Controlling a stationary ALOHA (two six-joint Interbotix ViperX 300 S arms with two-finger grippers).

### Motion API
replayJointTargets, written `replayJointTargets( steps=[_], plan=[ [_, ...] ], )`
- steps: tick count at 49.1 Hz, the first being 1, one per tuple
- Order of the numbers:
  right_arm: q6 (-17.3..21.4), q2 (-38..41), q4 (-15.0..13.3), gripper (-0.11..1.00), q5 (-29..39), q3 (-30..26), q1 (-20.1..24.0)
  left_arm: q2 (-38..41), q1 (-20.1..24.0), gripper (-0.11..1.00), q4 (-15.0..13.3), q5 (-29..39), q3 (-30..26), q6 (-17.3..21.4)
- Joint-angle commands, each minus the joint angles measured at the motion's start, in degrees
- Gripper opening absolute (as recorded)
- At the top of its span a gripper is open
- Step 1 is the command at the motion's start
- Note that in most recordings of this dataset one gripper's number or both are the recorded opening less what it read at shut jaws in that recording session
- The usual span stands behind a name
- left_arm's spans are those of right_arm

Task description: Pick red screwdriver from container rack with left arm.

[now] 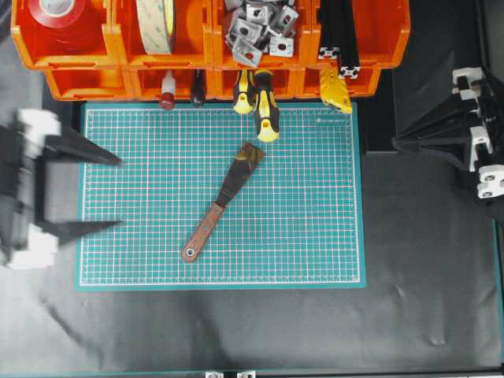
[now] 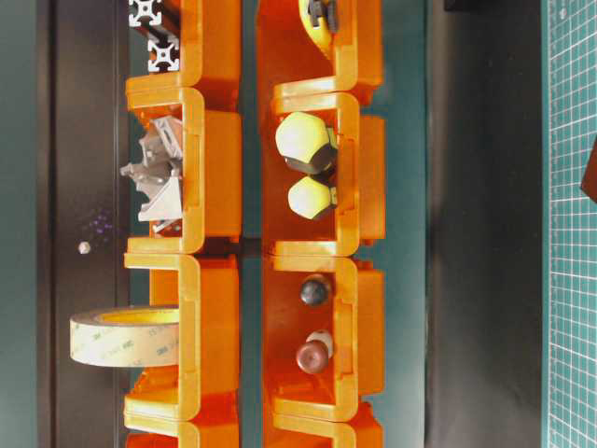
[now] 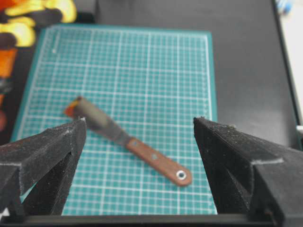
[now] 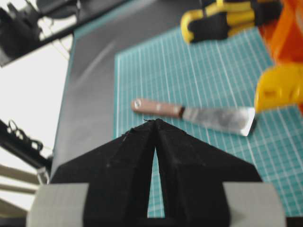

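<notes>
Black jaws of my left gripper [image 3: 137, 142] frame the near view, spread wide and empty. Between them, farther off, the putty knife [image 3: 128, 142] lies flat on the green mat [image 3: 156, 71], out of the rack [image 1: 213, 47], blade toward the bins, handle toward the mat's near edge. Judging by that, the pick from the rack is still to be done: the next move would be drawing away to the left, leaving the knife untouched. Open mat surrounds the tool; the yellow screwdrivers [image 1: 264, 106] sit near the blade. Right gripper [image 4: 155, 124] is closed, well apart.
</notes>
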Motion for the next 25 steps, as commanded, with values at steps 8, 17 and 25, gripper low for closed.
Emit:
replayJointTargets(
  steps=[8,17,25],
  plan=[
    [-0.1,0.4,-1.0,0.00,-2.7,-1.6,0.1,-17.4,3.4,0.88,0.3,-0.1,5.2,0.3],
    [-0.4,0.4,-1.3,0.01,-4.5,-1.7,0.1,-26.0,5.5,0.88,0.3,-0.3,7.8,3.3],
    [-1.8,0.4,-1.4,0.01,-7.0,-1.6,0.1,-29.5,6.0,0.88,0.3,-0.1,9.1,4.6]
  ],
)
